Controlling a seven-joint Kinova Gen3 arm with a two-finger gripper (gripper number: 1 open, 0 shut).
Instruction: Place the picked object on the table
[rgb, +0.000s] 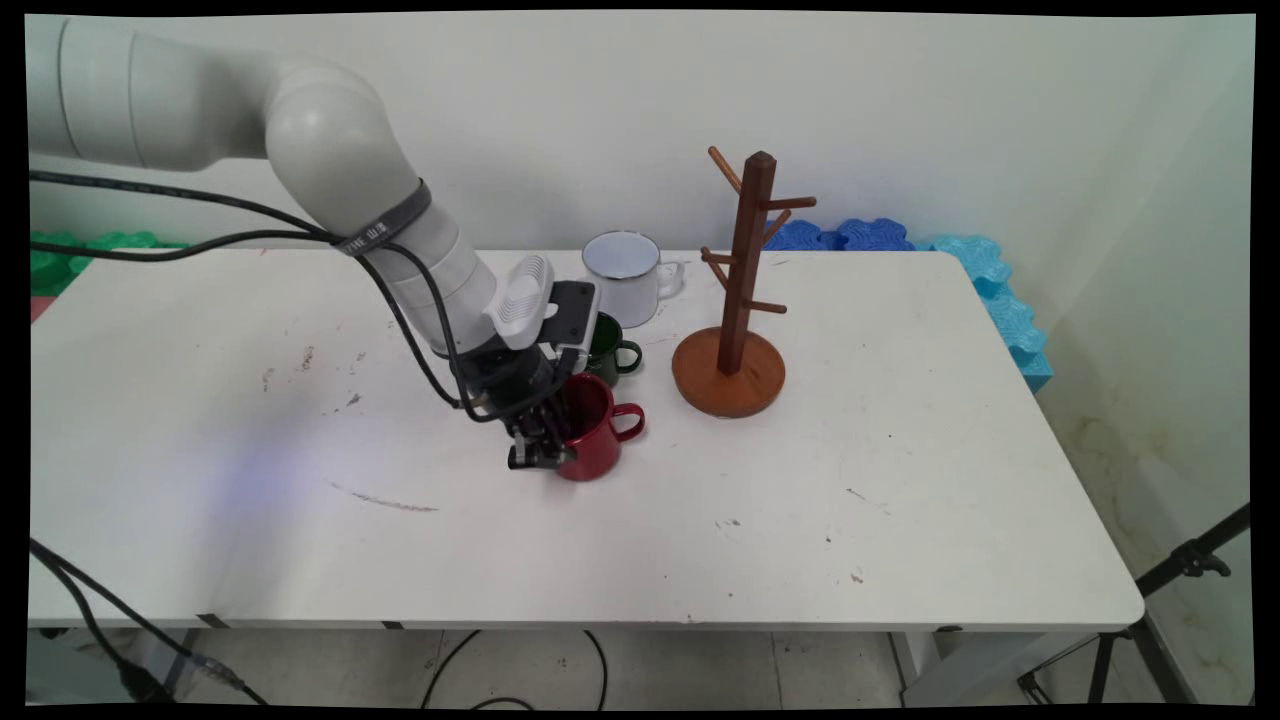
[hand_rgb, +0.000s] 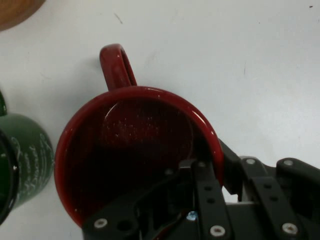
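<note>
A red mug (rgb: 598, 440) stands upright on the white table (rgb: 800, 480), its handle pointing right toward the wooden mug tree (rgb: 742, 290). My gripper (rgb: 546, 452) comes down on the mug's left rim. In the hand view the red mug (hand_rgb: 130, 135) fills the middle. One finger sits inside it and the other outside, and the gripper (hand_rgb: 214, 167) is shut on the rim wall between them. A dark green mug (rgb: 612, 350) stands just behind the red one, close to my hand.
A white enamel mug (rgb: 625, 272) stands behind the green mug (hand_rgb: 27, 150). The mug tree's round base (hand_rgb: 15, 12) shows at the hand view's top left. Blue and green foam blocks (rgb: 1000, 290) lie along the table's far edge. Black cables hang from the arm.
</note>
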